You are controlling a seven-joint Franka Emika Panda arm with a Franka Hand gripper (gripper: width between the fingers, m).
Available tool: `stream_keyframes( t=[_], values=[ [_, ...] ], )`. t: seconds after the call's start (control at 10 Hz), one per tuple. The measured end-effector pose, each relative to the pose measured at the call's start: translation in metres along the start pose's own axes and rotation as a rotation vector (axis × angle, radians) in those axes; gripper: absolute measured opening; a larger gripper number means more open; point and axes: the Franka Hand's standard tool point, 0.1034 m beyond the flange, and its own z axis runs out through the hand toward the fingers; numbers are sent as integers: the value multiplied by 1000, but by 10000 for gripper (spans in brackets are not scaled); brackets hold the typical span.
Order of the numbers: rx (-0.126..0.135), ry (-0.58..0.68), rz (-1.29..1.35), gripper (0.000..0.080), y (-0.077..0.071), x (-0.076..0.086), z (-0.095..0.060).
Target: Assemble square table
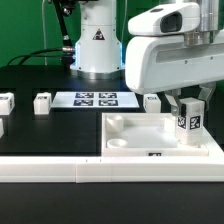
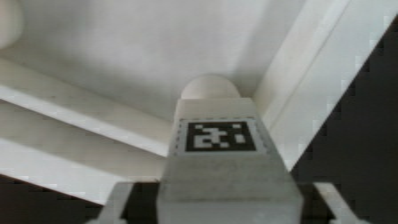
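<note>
Gripping looks under way. The arm's white two-finger gripper (image 1: 188,110) straddles a small white plastic block leg with a black-and-white tag (image 1: 190,124). In the wrist view both grey fingers (image 2: 121,206) lie beside the leg's (image 2: 217,135) flanks with thin dark gaps showing, so firm contact can't be seen there.

The leg stands upright, tag facing the exterior camera. It is over the corner of the large white square plastic slab with raised rim (image 1: 125,148) nearest the exterior view's right. Cannot tell whether its foot touches the slab or hangs just above. The slab lies flat on the black table (image 1: 40,135), beside the long white border rail (image 1: 60,172).

Handling, as a judgement:
- **Leg:** rigid moulded plastic, light and smooth-sided, so it may slip or twist if pinched off-centre. Best hold is across the two flat sides at mid-height, with the tag face clear and the rounded end free for a socket.
- **Slab:** stiff, probably light enough to skate on the table if shoved sideways, so press straight down.

Other tagged white legs (image 1: 42,101) wait near the flat white marker board (image 1: 95,98).
</note>
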Motion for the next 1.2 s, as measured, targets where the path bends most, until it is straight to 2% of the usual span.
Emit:
stream_keyframes(
  t=[0.3,0.6,0.8,1.2],
  values=[
    [0,0,16,289,0,0,0],
    [0,14,415,289,0,0,1],
    [10,13,637,290,1,0,1],
    [11,9,1026,290,1,-1,1]
  ],
)
